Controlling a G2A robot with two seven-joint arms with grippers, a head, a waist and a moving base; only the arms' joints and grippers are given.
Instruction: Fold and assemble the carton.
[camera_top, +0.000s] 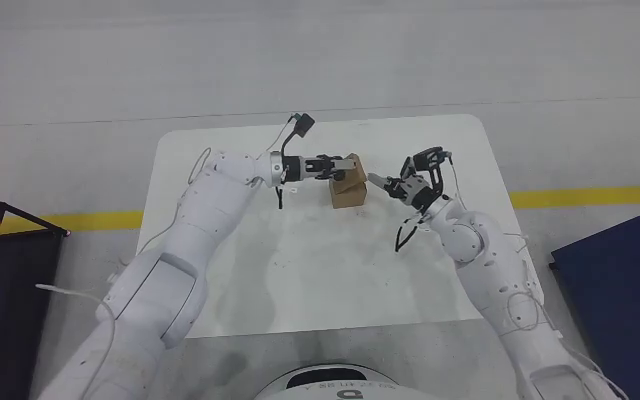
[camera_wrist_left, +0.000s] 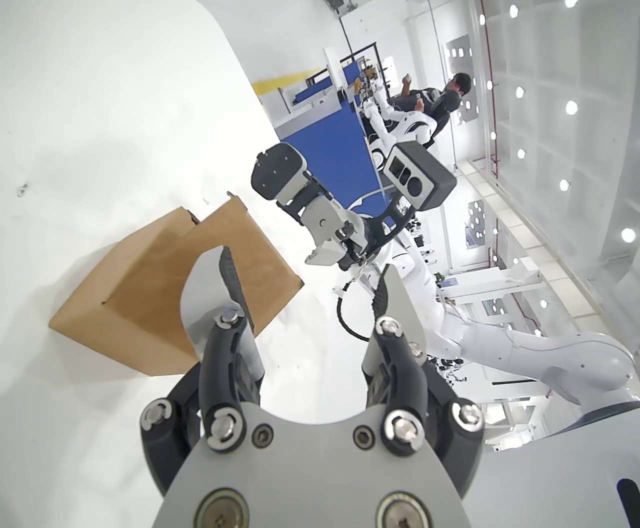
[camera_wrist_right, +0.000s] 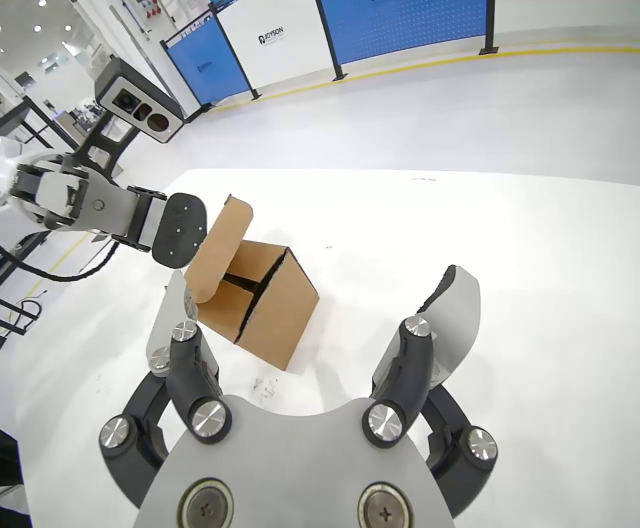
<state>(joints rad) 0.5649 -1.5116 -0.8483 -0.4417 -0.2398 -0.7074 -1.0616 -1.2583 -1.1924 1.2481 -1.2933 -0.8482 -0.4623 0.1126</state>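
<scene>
One carton: a small brown cardboard carton (camera_top: 348, 186) sits on the white table (camera_top: 300, 280), toward its far side, with an arm on each side of it.
Flaps: one top flap (camera_wrist_right: 226, 240) stands up at a tilt. The other top flaps lie folded inward with dark seams between them.
Handling: the carton is probably very light. Its panels look stiff, but it should hinge easily at the creases. It would likely slide on the smooth table if pushed from one side only, and a hard pinch would dent it.
Where to hold: I would press on the flat outer face of the raised flap near its free edge, with the opposite wall braced.
Left gripper (camera_wrist_left: 305, 287): its fingers are spread apart and hold nothing. One dark pad (camera_wrist_right: 180, 235) is just beside the outer face of the raised flap, and I cannot tell whether it touches.
Right gripper (camera_wrist_right: 315, 305): its fingers are spread wide and empty. It sits close to the carton's other side and grips nothing.
</scene>
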